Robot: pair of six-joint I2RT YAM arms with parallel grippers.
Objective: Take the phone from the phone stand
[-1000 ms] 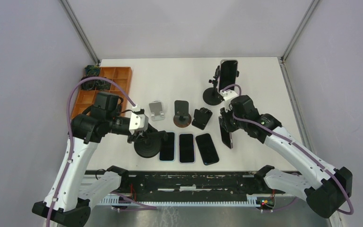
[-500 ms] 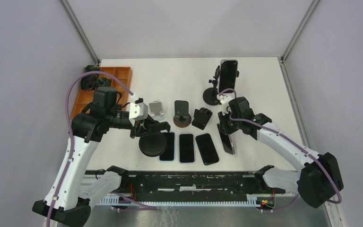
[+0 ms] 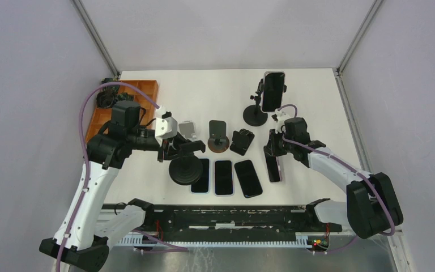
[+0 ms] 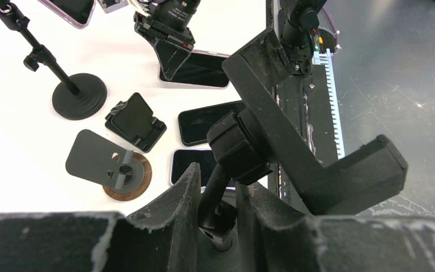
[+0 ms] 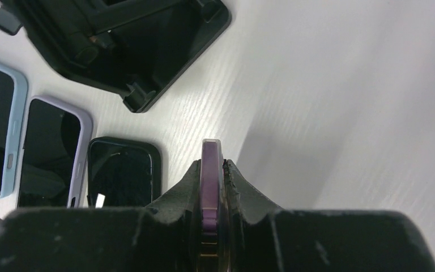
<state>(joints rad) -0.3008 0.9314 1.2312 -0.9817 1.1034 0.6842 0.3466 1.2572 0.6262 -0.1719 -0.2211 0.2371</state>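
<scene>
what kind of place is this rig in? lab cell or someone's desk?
Most likely a robot lab test cell: a white table boxed in by plain grey wall panels, a row of three dark phones laid flat, and an orange compartmented parts tray.

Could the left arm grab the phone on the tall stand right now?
Probably not: the left gripper is shut on a black stand, and the mounted phone stands far across, beyond the right arm.
</scene>
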